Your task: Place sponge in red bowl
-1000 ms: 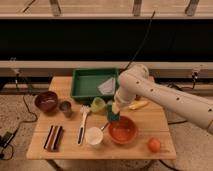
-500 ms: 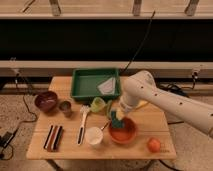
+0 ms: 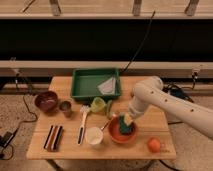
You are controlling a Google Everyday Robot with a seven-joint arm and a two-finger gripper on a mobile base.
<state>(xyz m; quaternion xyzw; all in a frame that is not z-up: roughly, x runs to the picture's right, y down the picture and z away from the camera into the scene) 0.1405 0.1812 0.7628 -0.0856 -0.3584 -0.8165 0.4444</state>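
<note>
Gripper [image 3: 127, 121] hung low over the red bowl [image 3: 115, 134], at the end of a thick white arm [image 3: 160, 100] that came in from the right edge, bent at a rounded elbow above and right of the bowl, then dropped steeply down into it. Whether its fingers were spread or pinched could not be told. The sponge [image 3: 125, 128] sat inside the red bowl, right under the gripper tip, a dark green patch against the orange-red wall; contact between the two could not be judged.

Taking the red bowl as landmark on the wooden table [image 3: 70, 151]: a white cup [image 3: 94, 135] stood just to its left, a white-handled utensil [image 3: 82, 125] lay further left, and a striped block [image 3: 53, 137] lay well to the left. An orange fruit [image 3: 154, 144] rested to its right. A green tray [image 3: 96, 85] sat behind it, and a dark maroon bowl [image 3: 46, 101] stood far to its upper left.
</note>
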